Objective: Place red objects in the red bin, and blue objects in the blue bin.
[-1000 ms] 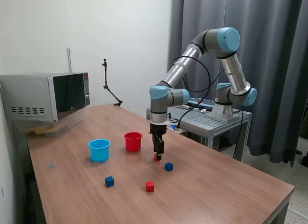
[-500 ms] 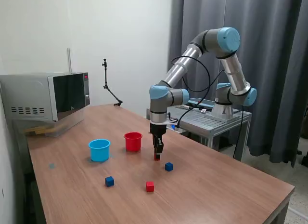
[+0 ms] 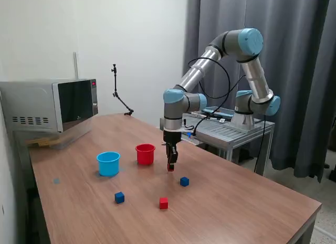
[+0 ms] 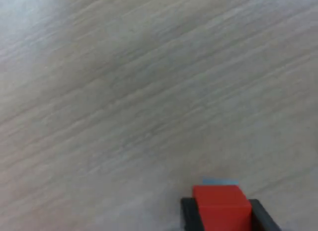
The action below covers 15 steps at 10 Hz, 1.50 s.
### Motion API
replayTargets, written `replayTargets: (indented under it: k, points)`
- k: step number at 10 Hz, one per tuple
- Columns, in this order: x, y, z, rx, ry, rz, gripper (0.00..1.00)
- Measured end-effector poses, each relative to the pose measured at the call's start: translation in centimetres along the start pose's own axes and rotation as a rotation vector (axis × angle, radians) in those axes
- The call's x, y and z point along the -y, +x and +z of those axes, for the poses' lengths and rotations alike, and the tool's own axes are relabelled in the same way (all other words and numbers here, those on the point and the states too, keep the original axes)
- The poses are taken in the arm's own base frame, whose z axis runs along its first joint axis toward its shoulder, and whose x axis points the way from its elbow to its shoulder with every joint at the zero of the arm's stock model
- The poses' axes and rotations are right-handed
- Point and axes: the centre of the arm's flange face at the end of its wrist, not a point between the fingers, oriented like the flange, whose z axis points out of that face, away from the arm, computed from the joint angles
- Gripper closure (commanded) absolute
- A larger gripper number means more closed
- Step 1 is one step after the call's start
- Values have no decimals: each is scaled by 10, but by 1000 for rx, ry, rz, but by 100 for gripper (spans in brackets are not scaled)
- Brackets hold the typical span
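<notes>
Gripper point(image 3: 170, 167) is clenching one red cube point(image 4: 221, 207), hanging above the table point(image 3: 231, 202). You're carrying it to the red cup point(image 3: 145, 154); clear the rim, centre, then release.
</notes>
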Motion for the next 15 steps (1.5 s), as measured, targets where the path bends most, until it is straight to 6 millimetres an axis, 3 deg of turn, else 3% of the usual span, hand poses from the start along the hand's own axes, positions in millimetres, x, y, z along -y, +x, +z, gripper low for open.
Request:
replayTargets:
  k: [5,9,12,15]
  points:
    - [2,-2,-96,-22,-39,2,100]
    - [-10,-36,-155,-38,-80,58,100]
    - [-29,-73,-167,-39,-97,123,100]
    - [-50,-103,-148,-29,-72,149,100]
